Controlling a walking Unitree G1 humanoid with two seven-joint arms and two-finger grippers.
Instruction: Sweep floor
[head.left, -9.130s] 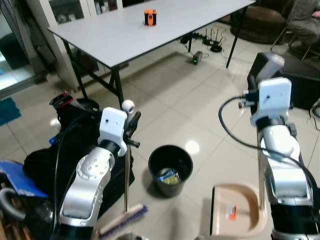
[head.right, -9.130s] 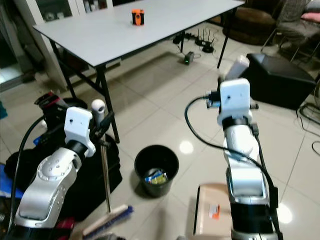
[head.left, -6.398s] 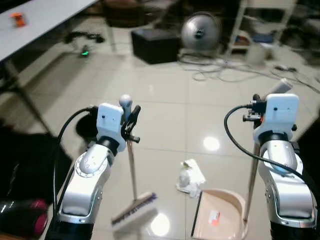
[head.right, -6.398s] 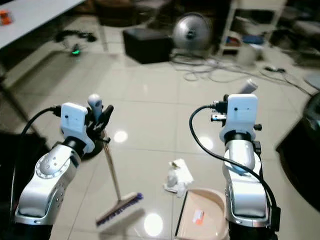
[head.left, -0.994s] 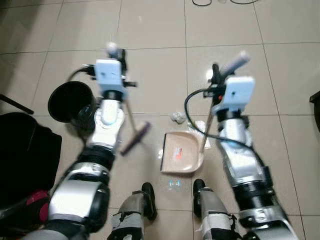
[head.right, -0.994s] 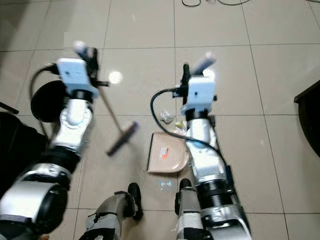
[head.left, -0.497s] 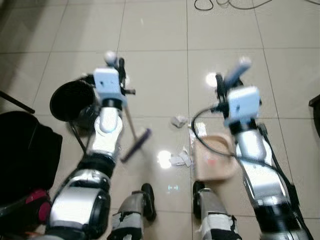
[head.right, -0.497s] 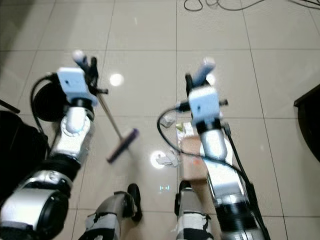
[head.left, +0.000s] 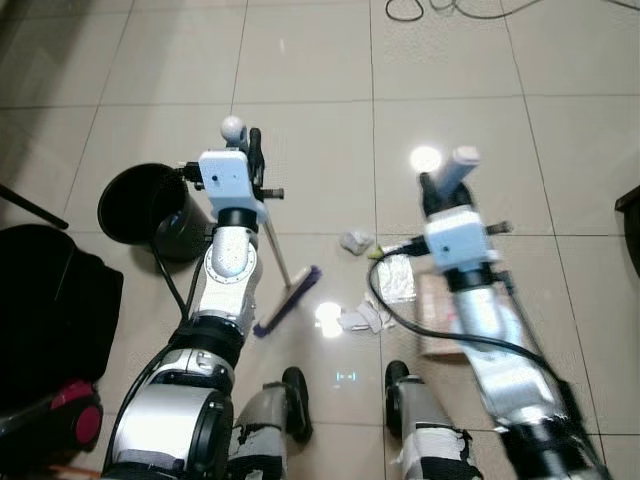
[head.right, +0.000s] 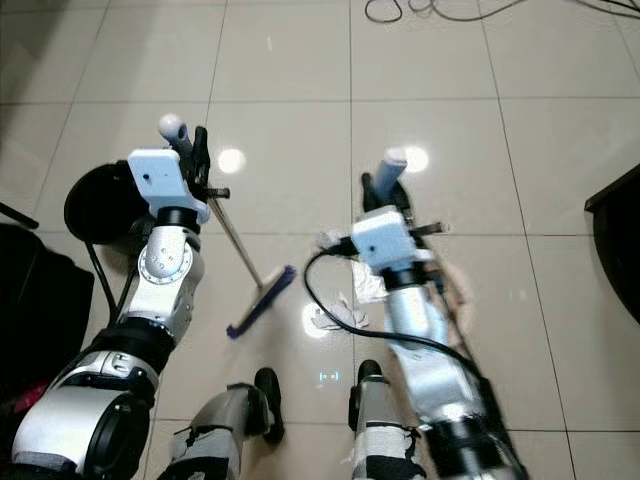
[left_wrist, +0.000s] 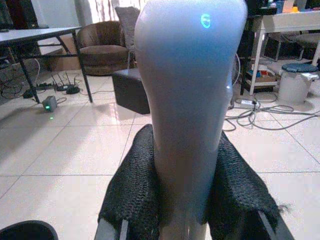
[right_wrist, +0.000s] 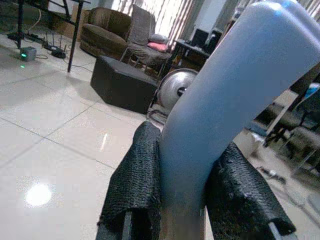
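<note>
Far left, a black waste bin on the tiled floor. Left gripper is clamped around the broom handle; the broom head rests on the tiles near crumpled paper scraps. Right gripper is closed around the dustpan handle, dustpan beside the scraps, blurred.

Purple-bristled broom, beige dustpan, black bin (glossy cream floor tiles).
</note>
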